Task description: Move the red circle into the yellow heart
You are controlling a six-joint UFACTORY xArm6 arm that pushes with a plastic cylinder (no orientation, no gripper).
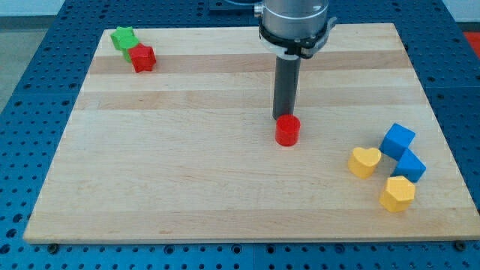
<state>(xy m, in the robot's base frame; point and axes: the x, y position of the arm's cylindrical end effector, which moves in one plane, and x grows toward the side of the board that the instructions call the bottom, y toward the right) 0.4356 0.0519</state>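
The red circle [286, 130] is a short red cylinder near the middle of the wooden board [187, 172]. My tip [283, 118] stands right at its top edge, on the side toward the view's top, touching or nearly touching it. The yellow heart [364, 161] lies to the view's right and a little lower, well apart from the red circle.
A blue cube [397, 140] and a second blue block [410, 166] sit just right of the yellow heart. A yellow block [397, 194] lies below them. A green block [123, 37] and a red block [142, 58] touch at the top left.
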